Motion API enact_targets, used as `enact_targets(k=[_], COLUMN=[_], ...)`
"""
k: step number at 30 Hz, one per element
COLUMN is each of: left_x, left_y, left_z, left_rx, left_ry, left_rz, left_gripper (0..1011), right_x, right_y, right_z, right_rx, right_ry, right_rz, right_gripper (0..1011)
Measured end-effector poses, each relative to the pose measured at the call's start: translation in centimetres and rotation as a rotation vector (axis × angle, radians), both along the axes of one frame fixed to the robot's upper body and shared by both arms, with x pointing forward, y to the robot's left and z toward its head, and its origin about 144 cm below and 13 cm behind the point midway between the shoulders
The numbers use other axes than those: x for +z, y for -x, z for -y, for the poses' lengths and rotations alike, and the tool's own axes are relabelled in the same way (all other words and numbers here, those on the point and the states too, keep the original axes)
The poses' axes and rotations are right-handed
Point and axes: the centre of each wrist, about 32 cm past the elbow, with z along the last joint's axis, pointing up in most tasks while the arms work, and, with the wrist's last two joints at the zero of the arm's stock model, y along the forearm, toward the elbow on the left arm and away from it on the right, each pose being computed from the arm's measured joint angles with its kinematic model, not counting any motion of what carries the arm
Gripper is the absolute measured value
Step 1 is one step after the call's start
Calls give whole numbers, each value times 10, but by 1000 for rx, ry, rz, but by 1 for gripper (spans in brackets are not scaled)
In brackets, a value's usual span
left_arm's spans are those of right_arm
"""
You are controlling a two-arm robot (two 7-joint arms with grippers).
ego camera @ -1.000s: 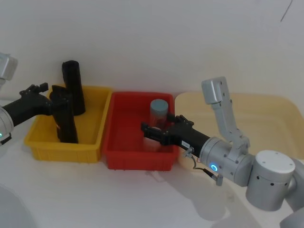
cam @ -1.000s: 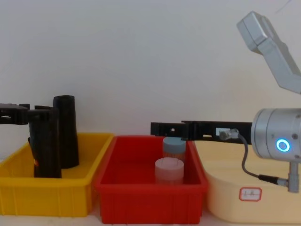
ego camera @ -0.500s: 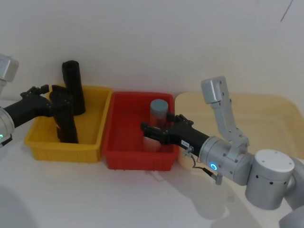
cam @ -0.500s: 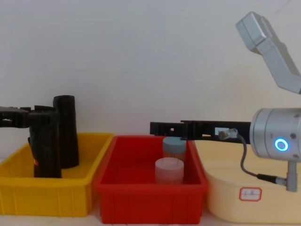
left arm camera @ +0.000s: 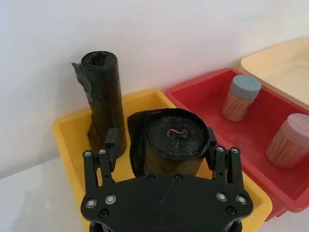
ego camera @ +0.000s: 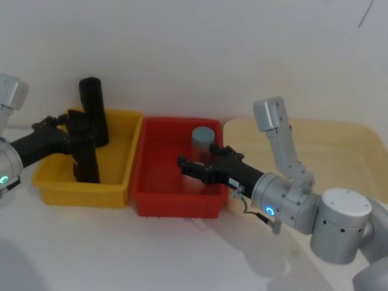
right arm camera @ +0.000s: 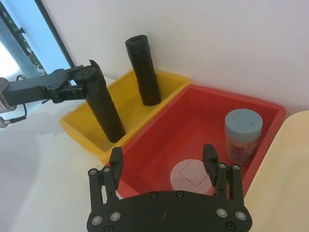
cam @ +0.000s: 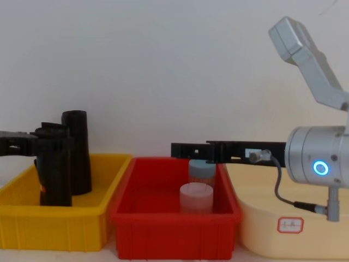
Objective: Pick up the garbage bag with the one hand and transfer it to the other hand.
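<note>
The garbage bag point(ego camera: 86, 160), a black roll with a red-orange mark low on its side, stands upright in the yellow bin point(ego camera: 79, 195). My left gripper point(ego camera: 76, 130), on the green-ringed arm, is open with one finger on each side of the roll's upper part point(left arm camera: 176, 145). In the chest view the left gripper point(cam: 54, 140) crosses the roll point(cam: 54, 177) near its top. My right gripper point(ego camera: 183, 165), on the blue-ringed arm, is open and empty, held level above the red bin point(ego camera: 176, 203).
A second black roll point(ego camera: 92, 112) without a mark stands at the back of the yellow bin, close behind the garbage bag. The red bin holds a blue-lidded jar point(ego camera: 203, 140) and a pink-lidded jar point(cam: 196, 197). A cream tray point(ego camera: 315, 145) lies to the right.
My left gripper has moved down slightly and its fingers still straddle the garbage bag. The right arm has shifted slightly left. The roll still stands in the bin.
</note>
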Motion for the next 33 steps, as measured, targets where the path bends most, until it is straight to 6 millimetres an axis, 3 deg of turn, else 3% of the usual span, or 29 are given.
enact_targets(k=[33], left_x=[-2], left_y=[-9], left_z=[9], left_rx=[25], left_ry=[-67], left_rz=[-4], left_gripper=[1001], right_x=[-5], right_y=[-18], right_z=[3], right_rx=[15], right_ry=[74], right_rz=[-8], right_gripper=[1002])
